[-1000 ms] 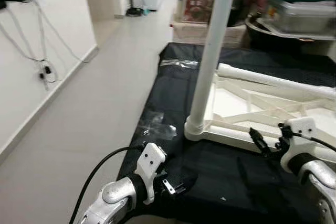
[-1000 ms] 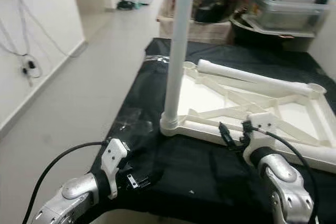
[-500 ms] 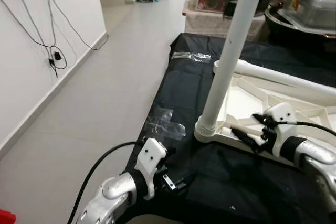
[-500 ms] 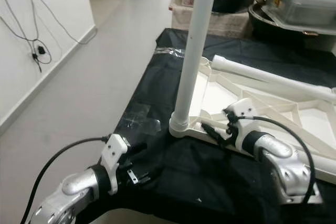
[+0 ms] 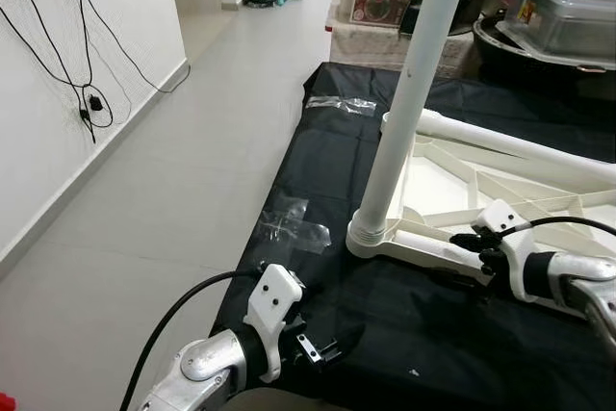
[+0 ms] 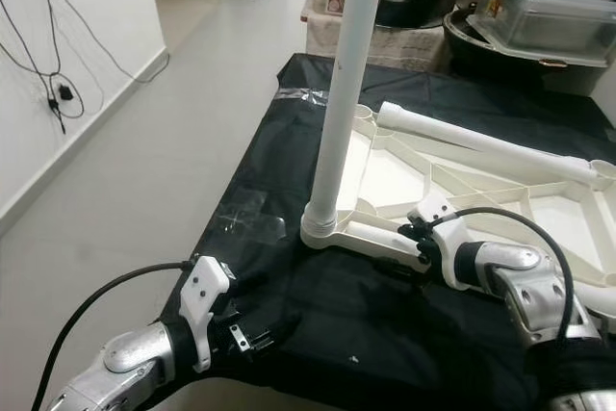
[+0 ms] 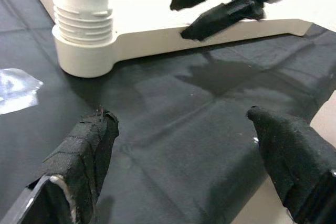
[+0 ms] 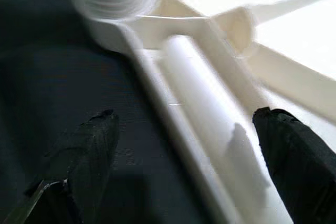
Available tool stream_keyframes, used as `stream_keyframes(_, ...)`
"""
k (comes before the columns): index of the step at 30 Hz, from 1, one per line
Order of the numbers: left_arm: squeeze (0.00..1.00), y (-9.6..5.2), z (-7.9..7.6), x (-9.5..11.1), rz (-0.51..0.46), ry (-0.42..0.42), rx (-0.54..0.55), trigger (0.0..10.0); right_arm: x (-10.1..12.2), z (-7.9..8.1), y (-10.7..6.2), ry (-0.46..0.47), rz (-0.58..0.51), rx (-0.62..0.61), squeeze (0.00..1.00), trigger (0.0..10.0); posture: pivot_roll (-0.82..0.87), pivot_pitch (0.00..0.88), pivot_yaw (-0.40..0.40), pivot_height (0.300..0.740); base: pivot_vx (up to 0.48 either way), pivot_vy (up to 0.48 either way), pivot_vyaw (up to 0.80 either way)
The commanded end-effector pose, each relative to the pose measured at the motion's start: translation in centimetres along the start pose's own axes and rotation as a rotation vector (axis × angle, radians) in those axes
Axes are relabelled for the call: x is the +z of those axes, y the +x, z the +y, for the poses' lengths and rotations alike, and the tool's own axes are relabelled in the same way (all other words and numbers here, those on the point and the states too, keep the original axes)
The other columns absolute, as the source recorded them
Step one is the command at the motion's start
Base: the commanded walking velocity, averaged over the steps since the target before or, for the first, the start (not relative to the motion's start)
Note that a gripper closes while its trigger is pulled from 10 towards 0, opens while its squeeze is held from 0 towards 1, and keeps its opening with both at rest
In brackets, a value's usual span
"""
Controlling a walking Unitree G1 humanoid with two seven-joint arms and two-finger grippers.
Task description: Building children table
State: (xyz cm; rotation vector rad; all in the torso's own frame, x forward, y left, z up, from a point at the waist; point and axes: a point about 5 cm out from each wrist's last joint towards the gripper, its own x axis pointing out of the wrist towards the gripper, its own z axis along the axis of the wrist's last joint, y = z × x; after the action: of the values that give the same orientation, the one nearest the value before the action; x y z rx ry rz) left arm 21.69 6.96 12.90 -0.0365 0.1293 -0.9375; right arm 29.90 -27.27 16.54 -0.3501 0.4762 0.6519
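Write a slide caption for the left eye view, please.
Right claw, open, reaches the white table frame beside its upright leg on black cloth.

upper left: black cables (image 5: pixel 85 103) on white wall | upper right: teal-lidded container (image 5: pixel 561 2) | centre: clear tape (image 5: pixel 292 231) on black sheet (image 5: pixel 327 166)
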Motion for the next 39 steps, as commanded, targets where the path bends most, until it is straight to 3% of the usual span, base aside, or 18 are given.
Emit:
stream_keyframes(1, 0.0, -0.3, -0.3, 0.0, 0.007, -0.011, 0.0, 10.0, 0.0, -0.1, 0.6, -0.011, 0.01, 0.009, 0.0, 10.0, 0.16, 0.155, -0.068, 0.74, 0.0, 0.0, 0.0)
stream_keyframes(18, 0.0, -0.6, -0.8, 0.4, 0.006, -0.047, 0.009, 10.0, 1.6, 0.5, 2.3, -0.011, -0.043, 0.189, 0.0, 10.0, 0.15, 0.178, -0.08, 0.74, 0.0, 0.0, 0.0)
stream_keyframes(26, 0.0, -0.8, -0.9, 0.2, 0.014, -0.051, 0.006, 10.0, 2.7, 0.4, 2.2, -0.019, -0.114, 0.188, 0.0, 10.0, 0.16, 0.151, -0.076, 0.74, 0.0, 0.0, 0.0)
stream_keyframes(32, 0.0, -0.7, -0.9, 0.2, 0.017, -0.05, 0.004, 10.0, 2.1, 1.5, 1.9, -0.04, -0.091, 0.28, 0.0, 10.0, 0.16, 0.149, -0.077, 0.74, 0.0, 0.0, 0.0)
stream_keyframes(39, 0.0, -0.7, -0.9, 0.2, 0.02, -0.051, 0.002, 10.0, 1.8, 1.7, 1.8, -0.036, -0.087, 0.312, 0.0, 10.0, 0.16, 0.148, -0.077, 0.74, 0.0, 0.0, 0.0)
